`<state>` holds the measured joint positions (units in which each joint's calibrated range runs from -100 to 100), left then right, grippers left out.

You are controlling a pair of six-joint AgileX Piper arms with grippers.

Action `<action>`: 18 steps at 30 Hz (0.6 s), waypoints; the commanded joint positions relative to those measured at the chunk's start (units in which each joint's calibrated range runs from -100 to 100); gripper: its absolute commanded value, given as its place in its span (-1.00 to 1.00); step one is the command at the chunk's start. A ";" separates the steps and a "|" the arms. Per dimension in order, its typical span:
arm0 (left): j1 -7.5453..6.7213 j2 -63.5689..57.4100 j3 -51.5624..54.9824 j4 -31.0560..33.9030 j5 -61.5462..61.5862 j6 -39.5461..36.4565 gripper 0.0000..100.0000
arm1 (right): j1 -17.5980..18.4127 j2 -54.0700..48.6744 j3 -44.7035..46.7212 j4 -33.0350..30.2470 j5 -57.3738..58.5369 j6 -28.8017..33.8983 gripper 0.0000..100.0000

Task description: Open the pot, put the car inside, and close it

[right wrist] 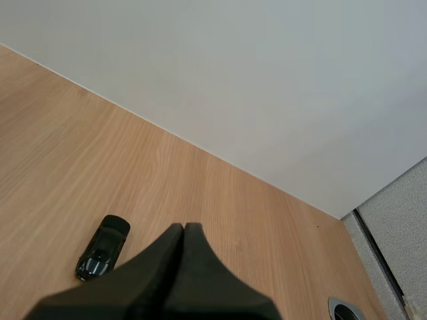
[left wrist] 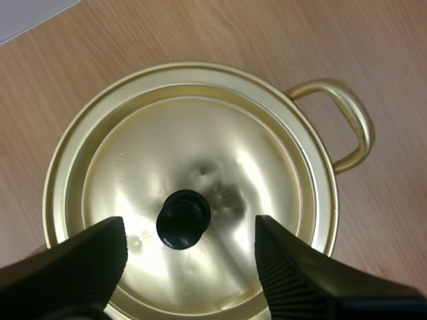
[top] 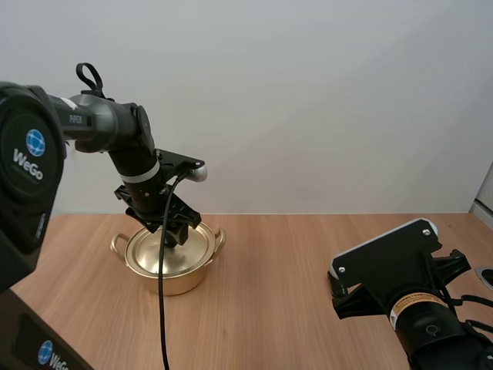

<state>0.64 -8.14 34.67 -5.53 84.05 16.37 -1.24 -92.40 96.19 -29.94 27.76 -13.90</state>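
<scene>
A: left gripper (left wrist: pixel 190 230) status?
B: released, fingers (left wrist: pixel 80 260) either side of the black knob (left wrist: pixel 183 218), no contact. lid (left wrist: pixel 200 153) on, gold pot (top: pixel 173 266) at desk (top: pixel 293 262) 9 o'clock, high view.
A: right side? car?
B: right gripper (right wrist: pixel 183 230) clenched on nothing, 4 o'clock. car (right wrist: pixel 103 248) on desk just beside its tips.

Table (top: pixel 308 254): light wood grain, beneath the left gripper (left wrist: pixel 190 223).
Wall (top: pixel 308 100): plain pale grey, ahead of the right gripper (right wrist: pixel 183 228).
Partition (right wrist: pixel 400 220): grey textured panel meeting the wall.
</scene>
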 commanded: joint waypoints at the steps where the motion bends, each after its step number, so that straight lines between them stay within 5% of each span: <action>1: 0.00 0.05 0.02 0.22 -1.14 0.05 0.82 | -0.01 0.06 -0.08 0.03 -0.06 0.06 -1.00; 18: 0.00 2.42 0.02 0.22 -2.02 0.16 0.82 | -0.01 0.06 -0.08 -0.60 0.00 0.06 -1.00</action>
<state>0.64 -5.78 34.67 -5.32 82.24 16.47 -1.24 -92.40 96.19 -30.52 27.76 -13.90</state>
